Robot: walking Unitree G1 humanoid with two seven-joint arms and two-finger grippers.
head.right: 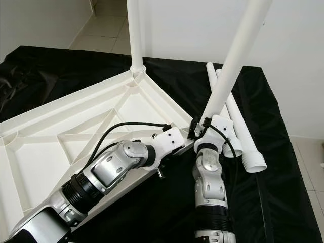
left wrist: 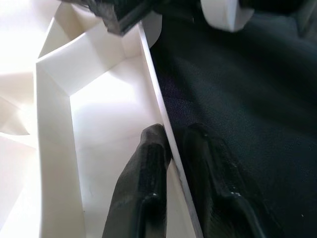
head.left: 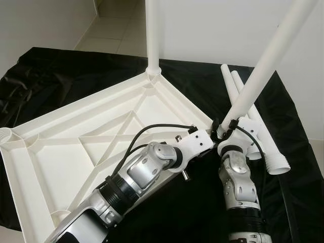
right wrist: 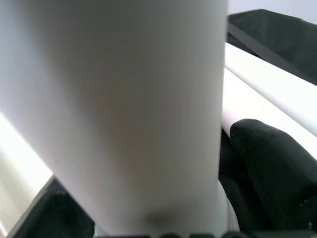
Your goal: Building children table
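A: Where do you have the table top now?

B: Your table top (head.left: 66, 167) lies upside down on the black cloth (head.left: 61, 76), ribs up. One leg (head.left: 153, 35) already stands in the corner socket at 12 o'clock. Your left gripper (left wrist: 171, 144) is closed on the thin rim of the top, one finger on each side of the wall, near the corner at 3 o'clock.

A: And the right one?

B: Your right gripper (head.left: 225, 132) is open around a second leg (head.left: 263, 66), which leans toward 1 o'clock, its lower end at that 3 o'clock corner. Two spare legs (head.left: 263, 147) lie on the cloth just beside your right wrist.

A: What can go wrong?

B: I think the tilt is the danger. If you push down while the leg leans, it can jam at the socket mouth or slip past the rim onto the cloth. The top can also slide on the cloth if your left grip loosens, and your right wrist can knock the spare legs away
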